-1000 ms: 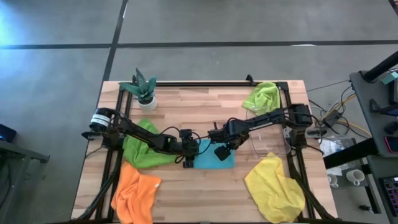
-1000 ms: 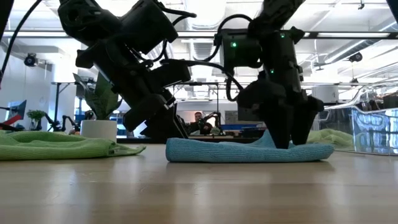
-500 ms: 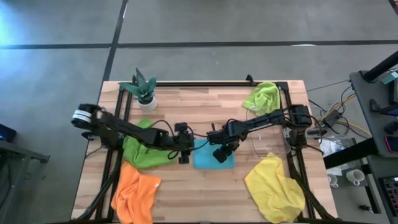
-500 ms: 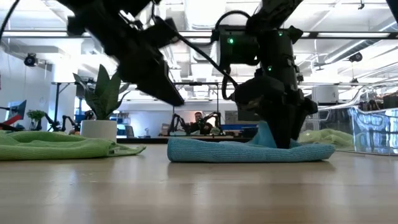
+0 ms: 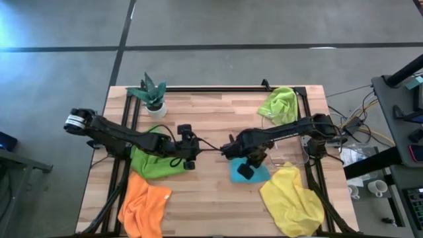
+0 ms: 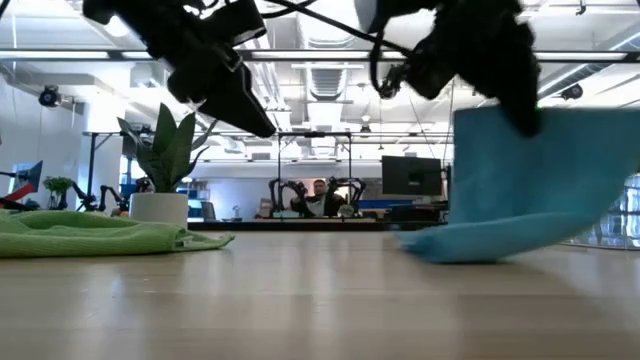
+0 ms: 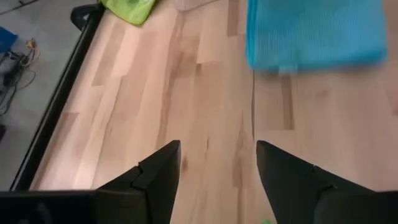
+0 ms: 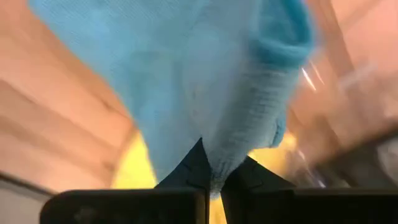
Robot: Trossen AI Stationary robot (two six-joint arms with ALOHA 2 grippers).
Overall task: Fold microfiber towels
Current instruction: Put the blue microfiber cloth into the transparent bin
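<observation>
Since a second ago our right gripper (image 5: 246,169) has closed on the blue towel (image 5: 256,173) and dragged it from desk centre toward 4 o'clock; our left gripper (image 5: 190,160) has backed off toward 9 o'clock, fingers spread, holding nothing.

Desk (image 5: 218,112): pale wood planks in a black frame, grey floor around. Low view shows an open workshop behind, ceiling lights, one person (image 6: 319,197) seated far back.

Count: five towels. Blue, part lifted, hanging from the gripper, lower edge on the desk, long axis roughly 10 to 4. Dark green (image 5: 153,162) at 8, orange (image 5: 144,205) at 7, yellow (image 5: 291,199) at 5, lime (image 5: 279,103) at 2. One potted plant (image 5: 152,94) at 11. One clear bin (image 5: 289,151) at 3.
</observation>
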